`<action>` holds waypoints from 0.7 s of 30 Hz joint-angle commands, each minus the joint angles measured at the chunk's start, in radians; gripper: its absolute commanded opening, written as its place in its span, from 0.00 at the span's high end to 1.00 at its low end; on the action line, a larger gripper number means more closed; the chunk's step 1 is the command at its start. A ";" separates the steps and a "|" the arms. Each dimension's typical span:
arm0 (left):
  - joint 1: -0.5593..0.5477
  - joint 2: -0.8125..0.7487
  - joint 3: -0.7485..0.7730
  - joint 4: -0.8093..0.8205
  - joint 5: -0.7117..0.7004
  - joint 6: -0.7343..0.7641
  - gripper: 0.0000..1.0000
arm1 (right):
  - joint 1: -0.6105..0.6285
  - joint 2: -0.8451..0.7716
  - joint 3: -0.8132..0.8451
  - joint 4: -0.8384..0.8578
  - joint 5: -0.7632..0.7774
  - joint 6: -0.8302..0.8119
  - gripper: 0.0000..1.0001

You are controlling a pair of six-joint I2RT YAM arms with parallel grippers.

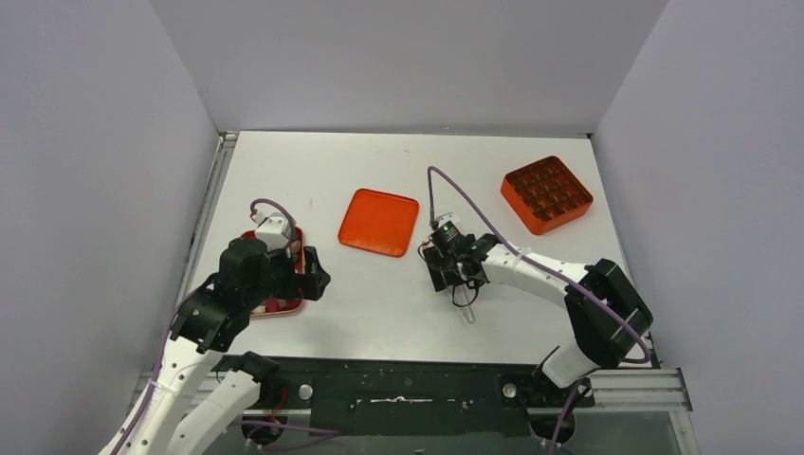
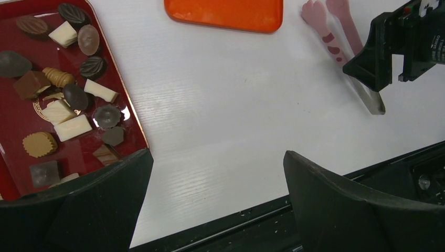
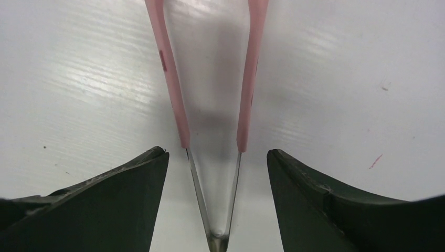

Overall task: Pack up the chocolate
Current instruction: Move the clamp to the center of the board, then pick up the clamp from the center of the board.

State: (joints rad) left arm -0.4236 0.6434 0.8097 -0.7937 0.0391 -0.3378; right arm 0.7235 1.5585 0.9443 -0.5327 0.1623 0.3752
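Chocolate [image 2: 63,100] pieces are lying loose in the red tray [image 2: 137,134], partly under one finger of the left gripper [image 2: 218,173], which is hanging wide open and empty. They are looking small, light, smooth and easily marked, so pinching each across its sides seems best. The right gripper [image 3: 218,153] is straddling the pink tongs [image 3: 176,105], jaws parted and not clamping. The orange lid [image 2: 223,13] is lying ahead of the left gripper, apparently obstructing nothing.

Tray, lid and tongs, each only partly seen

The left wrist view cuts the red tray [image 2: 13,131] off at its left and far edges, and the left pincer [image 2: 218,157] hides its near corner and some chocolate [image 2: 44,173]. From above, the left arm covers most of the tray. The orange lid [image 2: 223,11] and, in the right wrist view, the pink tongs [image 3: 173,89] run off-frame.
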 commanded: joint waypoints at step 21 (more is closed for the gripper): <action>0.008 -0.028 -0.012 0.019 -0.031 -0.001 0.05 | 0.029 0.015 -0.130 0.174 0.031 0.051 0.47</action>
State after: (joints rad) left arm -0.4217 0.6254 0.7929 -0.8124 0.0261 -0.3374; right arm 0.7414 1.5486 0.8204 -0.4370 0.1783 0.4137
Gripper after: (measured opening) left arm 0.950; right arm 0.566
